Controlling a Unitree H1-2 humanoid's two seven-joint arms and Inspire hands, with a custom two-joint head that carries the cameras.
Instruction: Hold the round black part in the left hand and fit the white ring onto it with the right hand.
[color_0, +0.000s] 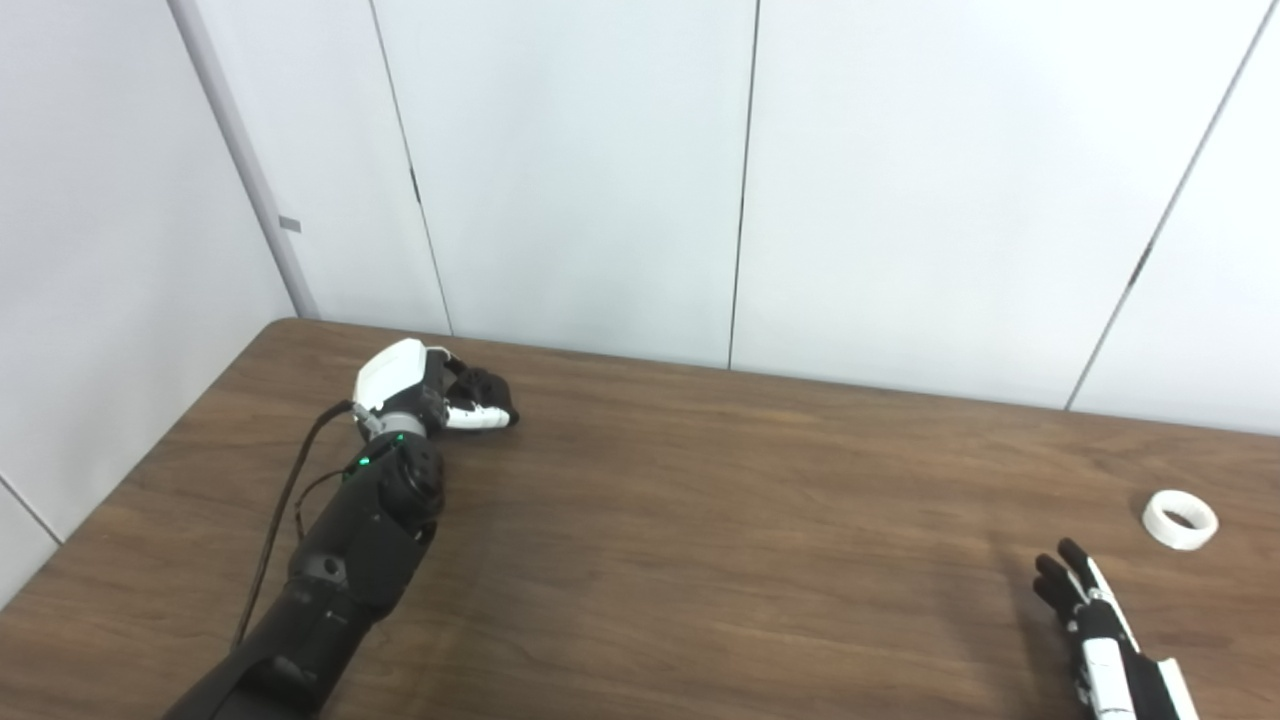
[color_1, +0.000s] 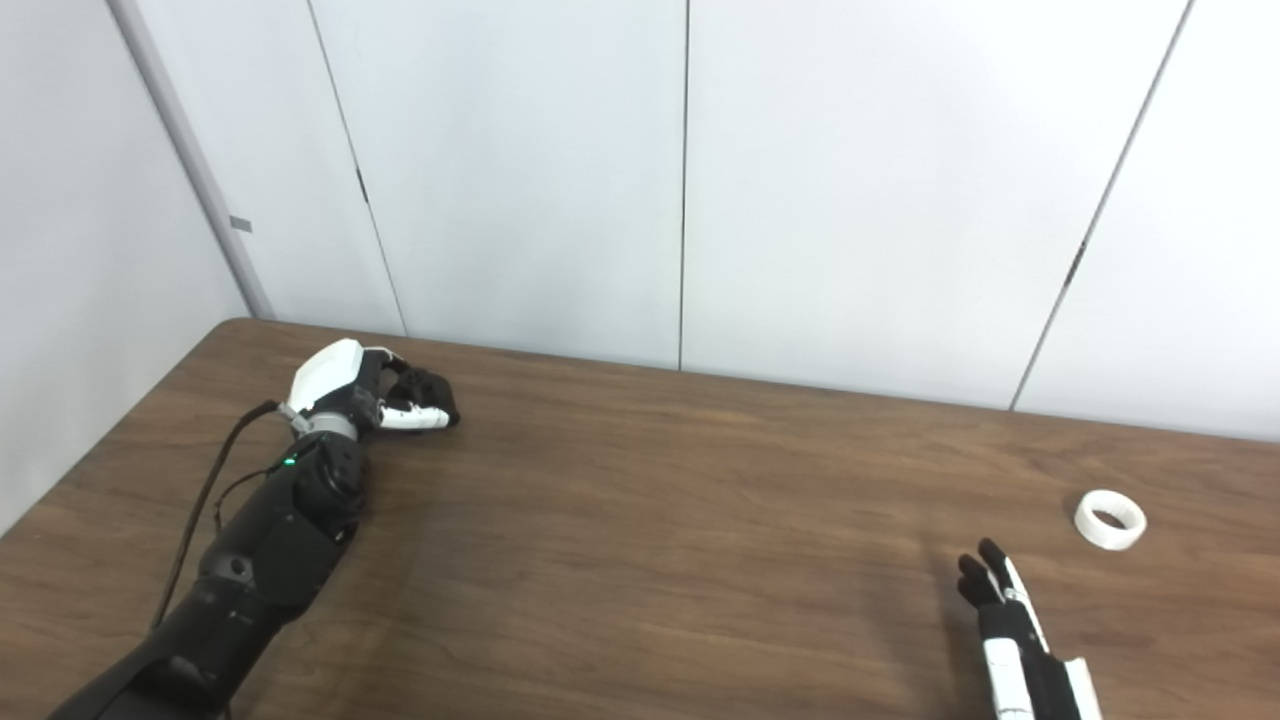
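My left hand (color_0: 430, 390) rests on the far left of the brown table (color_0: 720, 520), fingers and thumb curled around a dark round object, the round black part (color_0: 484, 386), which they mostly hide. The white ring (color_0: 1180, 519) lies flat on the table at the far right, on its own. My right hand (color_0: 1095, 625) comes in at the bottom right corner with its fingers stretched out and apart, holding nothing. It sits a short way to the near left of the ring and does not touch it.
White wall panels (color_0: 600, 170) stand right behind the table's far edge. The table's left edge runs diagonally beside my left arm (color_0: 340, 570), and a black cable (color_0: 285, 500) hangs along that arm.
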